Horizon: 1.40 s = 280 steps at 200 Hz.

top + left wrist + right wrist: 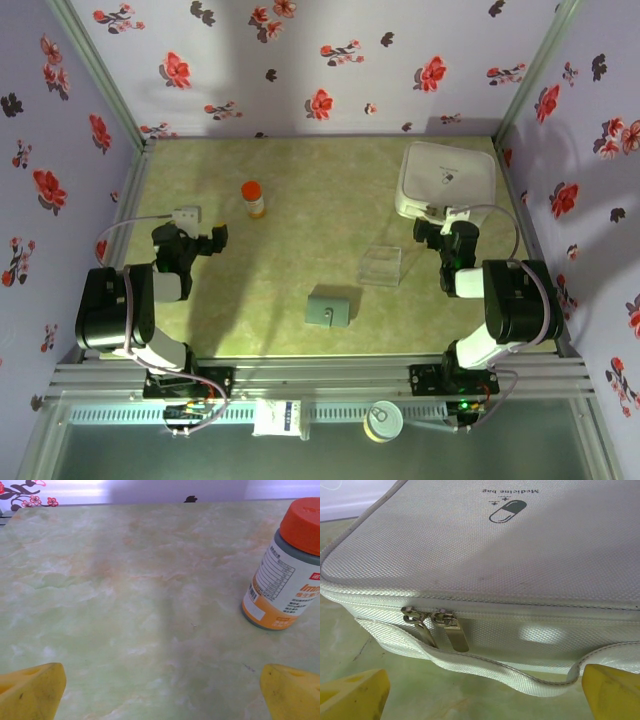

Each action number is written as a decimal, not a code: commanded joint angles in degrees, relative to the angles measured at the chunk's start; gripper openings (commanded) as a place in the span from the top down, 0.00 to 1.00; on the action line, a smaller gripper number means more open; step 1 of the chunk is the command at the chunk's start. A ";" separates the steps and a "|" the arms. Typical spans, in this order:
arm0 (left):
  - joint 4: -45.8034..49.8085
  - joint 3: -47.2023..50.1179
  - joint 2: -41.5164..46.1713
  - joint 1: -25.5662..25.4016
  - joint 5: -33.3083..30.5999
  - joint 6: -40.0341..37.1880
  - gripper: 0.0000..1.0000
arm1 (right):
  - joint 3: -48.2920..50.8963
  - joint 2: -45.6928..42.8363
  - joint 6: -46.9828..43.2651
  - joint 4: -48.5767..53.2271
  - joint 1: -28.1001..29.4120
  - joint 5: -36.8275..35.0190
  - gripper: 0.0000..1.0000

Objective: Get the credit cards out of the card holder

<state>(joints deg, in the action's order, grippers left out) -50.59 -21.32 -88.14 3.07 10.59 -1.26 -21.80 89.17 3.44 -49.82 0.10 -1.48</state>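
The card holder (329, 308), a small dull grey case, lies folded shut on the green table near the front middle, so the credit cards are hidden. My left gripper (192, 238) hovers at the left of the table, well away from the holder. It is open, and its yellow fingertips (30, 692) stand wide apart over bare table (150, 605). My right gripper (447, 232) is at the right, also open, with its yellow fingertips (352, 695) low in front of a white bag. Nothing sits between either pair of jaws.
A clear plastic square (381, 266) lies just behind and right of the holder. An orange-capped bottle (254, 199) (282, 565) stands ahead of the left gripper. The white zipped medicine bag (447, 180) (495, 555) sits at the back right, its strap and zip pulls (445, 627) close to the right gripper.
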 commanded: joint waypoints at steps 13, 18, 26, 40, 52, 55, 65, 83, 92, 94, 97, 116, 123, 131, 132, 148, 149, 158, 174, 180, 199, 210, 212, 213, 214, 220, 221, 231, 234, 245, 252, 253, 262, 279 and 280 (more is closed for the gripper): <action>-2.50 0.53 0.95 0.44 -3.65 1.50 0.00 | -1.55 -1.17 -0.09 1.89 -0.23 -0.60 0.01; -2.43 0.61 1.35 0.36 -4.17 1.70 0.00 | -1.77 -1.46 -0.18 2.50 -0.27 -0.34 0.01; -1.87 0.67 2.19 0.34 -5.15 2.08 0.00 | -2.07 -2.08 -0.36 3.60 -0.14 -0.16 0.01; -0.62 0.75 3.88 0.30 -7.26 2.74 0.00 | -2.70 -3.35 -0.39 5.66 -0.02 -0.56 0.01; 1.77 0.60 5.96 0.27 -9.60 3.57 0.00 | -4.01 -5.05 -0.45 9.57 0.23 -0.80 0.01; 2.59 0.49 6.49 0.31 -10.21 4.57 0.00 | -4.36 -5.40 -0.45 10.63 0.29 -0.95 0.01; 5.03 0.10 8.37 0.25 -12.54 5.53 0.00 | -5.45 -6.85 -0.49 14.50 0.74 -1.54 0.01; 12.14 -1.48 11.95 0.16 -16.44 8.06 0.00 | -7.11 -9.45 -0.41 20.77 1.58 -2.18 0.01; 16.40 -2.81 13.37 0.04 -18.40 10.20 0.00 | -7.90 -11.08 -0.37 24.00 2.07 -2.47 0.01; 17.52 -3.19 13.70 0.01 -18.69 10.68 0.00 | -8.10 -11.37 -0.37 24.91 2.16 -2.48 0.01; 19.47 -3.72 14.10 0.05 -19.08 11.30 0.00 | -8.42 -11.85 -0.32 26.18 2.41 -2.56 0.01; 29.98 -7.37 16.23 0.09 -19.38 14.23 0.00 | -10.70 -14.93 0.88 34.96 3.83 -2.78 0.01; 33.33 -8.71 16.99 -0.13 -19.34 14.53 0.00 | -11.42 -15.78 1.81 37.81 4.23 -1.72 0.01; 37.79 -10.38 17.82 -0.34 -19.29 15.34 0.00 | -12.23 -16.80 3.13 40.76 4.87 -0.61 0.01; 38.39 -10.57 18.00 -0.39 -19.25 15.50 0.00 | -12.35 -16.90 3.18 41.08 4.93 -0.54 0.02; 46.01 -13.32 19.72 -0.39 -18.15 18.75 0.00 | -14.75 -18.67 5.04 48.33 7.24 -1.33 0.02; 46.32 -13.45 19.83 -0.41 -17.88 18.92 0.00 | -14.89 -18.72 5.15 48.81 7.35 -1.33 0.02; 49.21 -14.51 20.69 -0.44 -16.46 20.27 0.00 | -16.08 -19.65 7.13 51.72 8.21 -1.35 0.02; 54.91 -16.70 22.28 -0.51 -15.37 24.00 0.00 | -17.42 -21.03 10.70 56.23 9.56 -1.16 0.04; 56.94 -17.68 22.63 -0.50 -15.03 25.14 0.00 | -17.98 -21.37 11.76 57.92 10.17 -1.08 0.06; 65.16 -21.46 23.67 -0.38 -15.43 29.76 0.00 | -20.25 -21.75 15.11 63.78 12.35 -0.74 0.08; 70.59 -24.37 23.84 -0.29 -15.34 30.97 0.00 | -21.78 -21.76 16.77 67.60 13.50 -1.17 0.10; 71.52 -24.95 23.81 -0.20 -15.31 31.07 0.00 | -22.01 -21.75 17.12 68.20 13.69 -1.27 0.10; 72.00 -25.24 23.76 -0.23 -15.28 31.11 0.00 | -22.12 -21.80 17.30 68.50 13.74 -1.35 0.10; 72.23 -25.51 23.74 -0.20 -15.26 31.17 0.00 | -22.22 -21.82 17.48 68.83 13.85 -1.43 0.10; 75.18 -27.19 23.59 -0.20 -14.98 31.33 0.00 | -22.85 -21.76 18.53 70.56 14.22 -1.60 0.11; 75.63 -27.46 23.56 -0.19 -14.89 31.37 0.00 | -22.98 -21.80 18.71 70.83 14.31 -1.60 0.11; 79.48 -29.97 23.23 -0.11 -13.80 30.99 0.00 | -23.65 -21.93 20.06 73.25 14.83 -1.68 0.14; 80.52 -30.68 23.13 -0.11 -13.26 30.73 0.00 | -23.84 -21.86 20.64 73.94 15.03 -1.69 0.14; 83.97 -33.37 22.52 -0.07 -11.50 29.68 0.00 | -24.36 -21.88 22.10 76.17 15.36 -1.19 0.17; 85.97 -34.97 22.11 -0.05 -10.62 29.03 0.00 | -24.59 -21.92 22.83 77.34 15.69 -1.21 0.18; 86.25 -35.17 22.08 -0.07 -10.47 28.94 0.00 | -24.69 -21.92 22.88 77.51 15.79 -1.23 0.18; 88.64 -37.12 21.40 -0.08 -9.50 28.27 0.00 | -24.92 -21.74 23.64 78.93 16.06 -1.33 0.20; 93.88 -41.34 19.43 0.03 -8.05 26.65 0.00 | -25.97 -20.73 24.47 81.69 16.30 -1.16 0.24; 94.21 -41.60 19.33 0.06 -7.87 26.48 0.00 | -26.04 -20.72 24.53 81.84 16.32 -1.16 0.25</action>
<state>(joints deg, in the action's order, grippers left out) 31.33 -57.65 -66.41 2.92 -1.15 27.05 -45.41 68.29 24.16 24.53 15.81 -2.72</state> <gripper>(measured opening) 0.998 0.779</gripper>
